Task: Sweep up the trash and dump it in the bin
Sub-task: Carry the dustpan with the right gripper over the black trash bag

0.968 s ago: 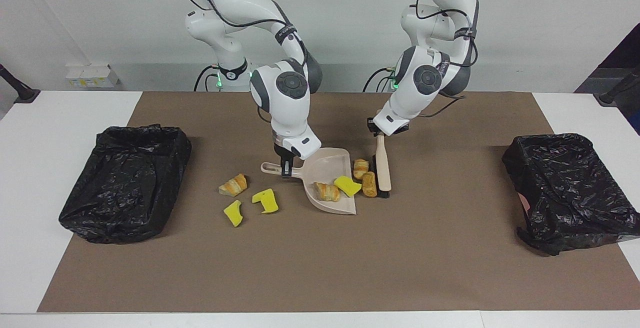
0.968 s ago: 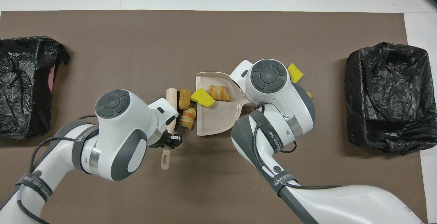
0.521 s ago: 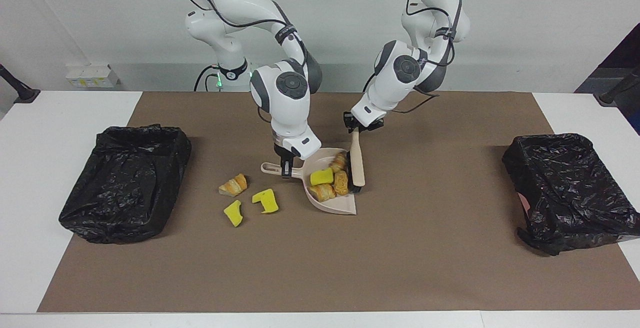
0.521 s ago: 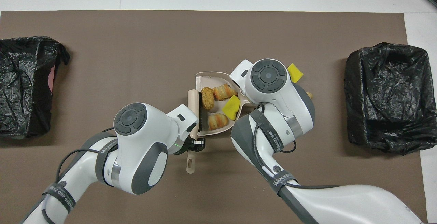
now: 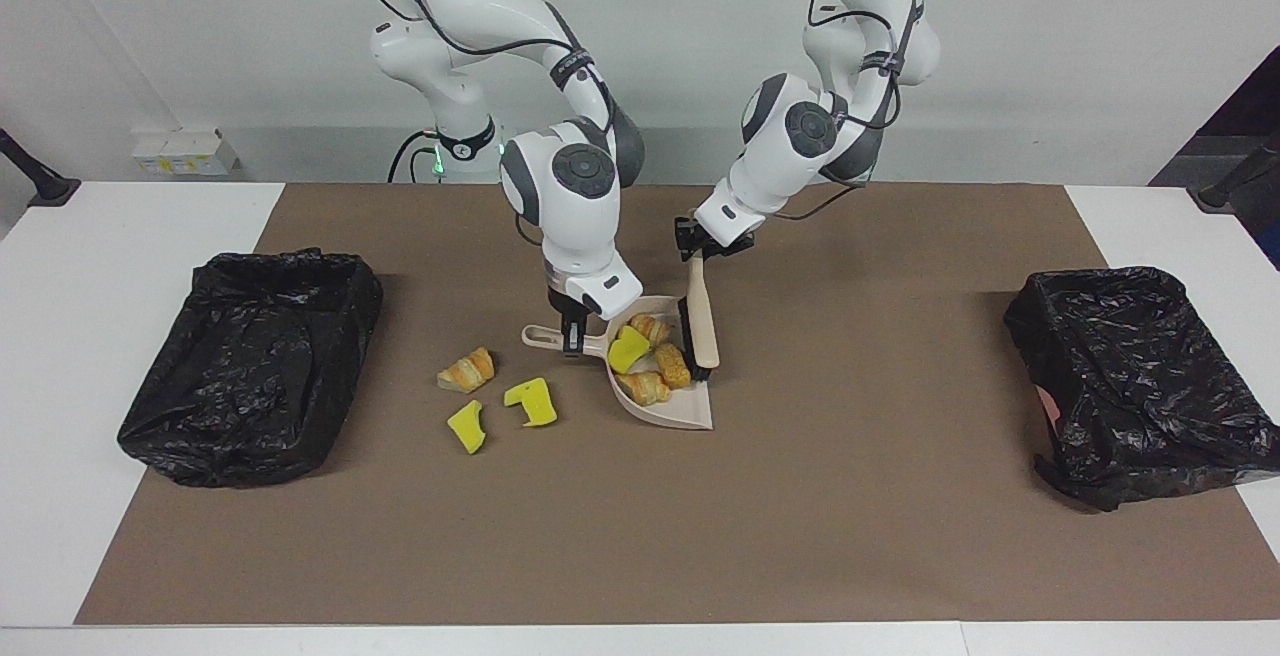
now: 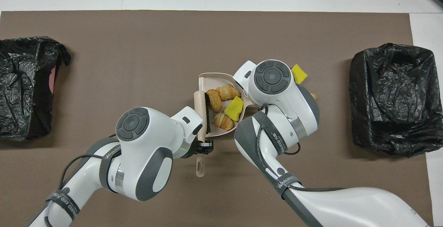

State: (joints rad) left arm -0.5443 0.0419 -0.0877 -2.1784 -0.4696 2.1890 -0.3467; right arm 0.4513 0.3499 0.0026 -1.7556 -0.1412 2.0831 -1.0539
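The right gripper (image 5: 572,334) is clamped on the dustpan (image 5: 690,414) handle, pinning the pan flat on the mat so scraps can ride in. The left gripper (image 5: 697,244) is closed on the brush (image 5: 701,321) handle; the brush's long axis runs toward and away from the robots, bristles facing the pan. Four trash pieces (image 5: 650,356) lie in the pan; three loose scraps (image 5: 505,398) lie beside it, toward the right arm's bin (image 5: 250,366).

White table (image 5: 60,356), brown mat (image 5: 700,526), two bag-lined bins (image 5: 250,361).

Left tool (image 5: 697,249) grips brush (image 5: 700,326) in dustpan (image 5: 668,410); right tool (image 5: 572,334) grips dustpan handle.
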